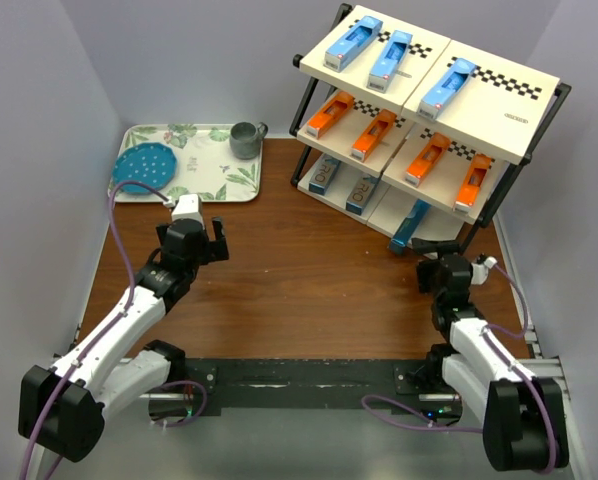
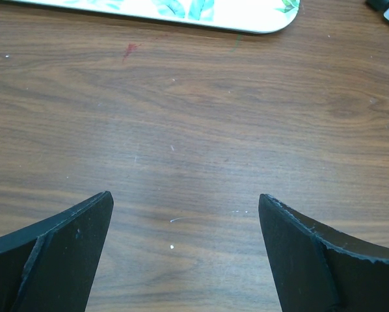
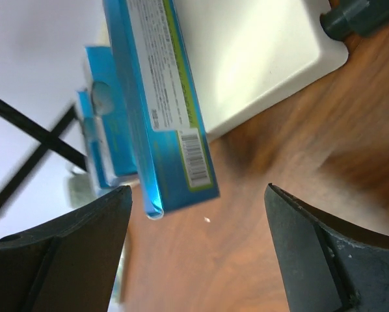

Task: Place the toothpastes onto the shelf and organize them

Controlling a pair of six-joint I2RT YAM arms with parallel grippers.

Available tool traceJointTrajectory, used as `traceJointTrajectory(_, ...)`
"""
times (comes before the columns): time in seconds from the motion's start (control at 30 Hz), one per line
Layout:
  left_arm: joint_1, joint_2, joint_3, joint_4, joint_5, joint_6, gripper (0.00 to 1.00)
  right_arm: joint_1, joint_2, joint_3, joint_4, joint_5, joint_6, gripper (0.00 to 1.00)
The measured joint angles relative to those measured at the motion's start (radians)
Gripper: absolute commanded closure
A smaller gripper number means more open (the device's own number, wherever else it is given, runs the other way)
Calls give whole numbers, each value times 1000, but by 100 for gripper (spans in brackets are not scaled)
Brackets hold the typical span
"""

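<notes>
One teal toothpaste box (image 1: 411, 226) juts off the bottom board of the shelf (image 1: 509, 120), at the far right corner of the tabletop (image 1: 299, 270); light, stiff, glossy cardboard, likely slippery, so pinch its narrow sides near the low end; right pincer (image 1: 447, 268) gapes just short of it, left pincer (image 1: 195, 236) gapes above the wood; only the right wrist view shows its barcode end; only the overhead, all the other boxes (image 1: 391, 57) shelved.

Blue, orange toothpastes (image 1: 390, 57); checkered cream shelf (image 1: 507, 120)

Leaf tray (image 1: 219, 180) w/ mug (image 1: 246, 140), plate (image 1: 146, 165)
</notes>
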Motion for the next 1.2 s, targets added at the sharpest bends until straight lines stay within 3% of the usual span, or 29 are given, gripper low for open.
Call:
traceJointTrajectory(0.3,-8,3,0,1,0,0,0,64,-158,71,-215,18,-253,7)
traceJointTrajectory(0.47,-8,6,0,1,0,0,0,281,-142,72,-277,163,-327,6)
traceJointTrajectory(0.67,-8,7,0,2,0,0,0,492,-36,124,-342,410,-351,6)
traceJointTrajectory(0.87,-8,7,0,2,0,0,0,649,185,276,-363,632,-357,7)
traceJointTrajectory(1.07,-9,3,-1,3,0,0,0,709,347,420,-463,770,-320,14)
traceJointTrajectory(1.2,-15,-13,-2,3,-2,0,0,708,425,494,-555,836,-275,25)
